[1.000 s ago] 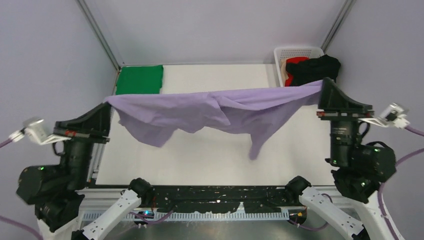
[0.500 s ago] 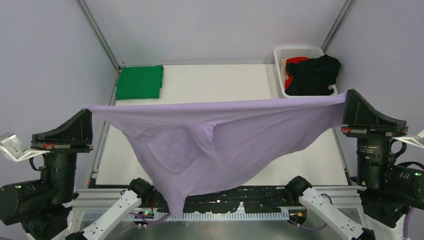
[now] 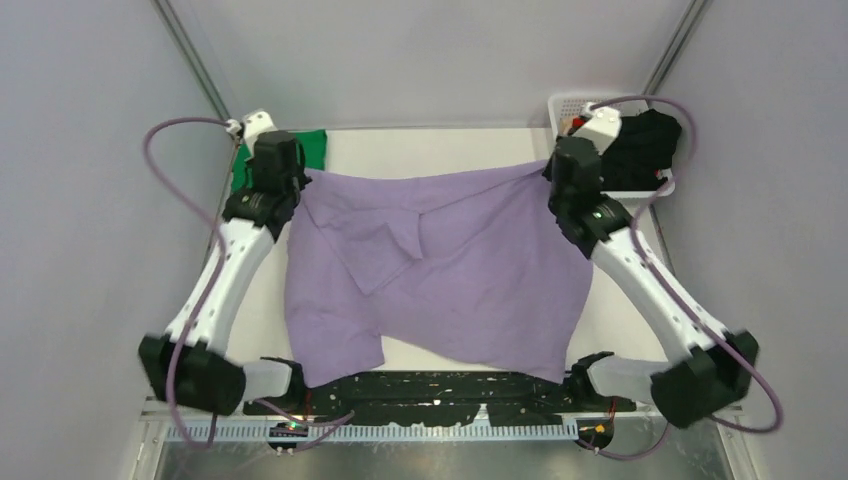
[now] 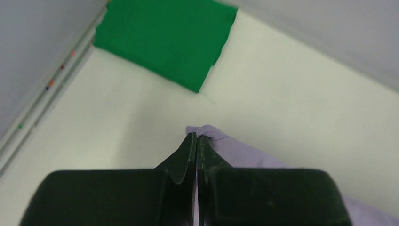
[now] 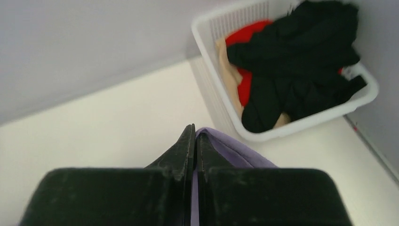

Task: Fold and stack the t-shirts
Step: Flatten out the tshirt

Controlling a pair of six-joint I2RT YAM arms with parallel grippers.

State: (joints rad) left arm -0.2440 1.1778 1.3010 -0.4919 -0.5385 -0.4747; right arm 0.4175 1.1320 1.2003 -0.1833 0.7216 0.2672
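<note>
The purple shirt (image 3: 450,270) is hanging spread out in the air over the middle of the table (image 3: 440,148), its far edge stretching between the two arms and its near hem reaching the table's front edge. The left gripper (image 4: 196,137) is pinching the far left corner of the cloth with its jaws pressed fully together, and the right gripper (image 5: 195,133) is doing the same at the far right corner, with only a thin fold of fabric showing between each pair of fingers. A flap of cloth, probably a sleeve, is lying doubled over near the left side, so the shirt is not hanging quite flat. The green shirt (image 4: 164,35) is resting folded in the far left corner, just beyond the left gripper and apart from the purple cloth. The black shirt (image 5: 301,61) and the red shirt (image 5: 244,40) are waiting bunched in the basket (image 5: 306,123) at the far right. The fabric is looking light, limp and quick to wrinkle, so it is likely sagging wherever it is unsupported. Holding it by corners or along a hem, with both arms working evenly, is looking like the safest way to fold it.
</note>
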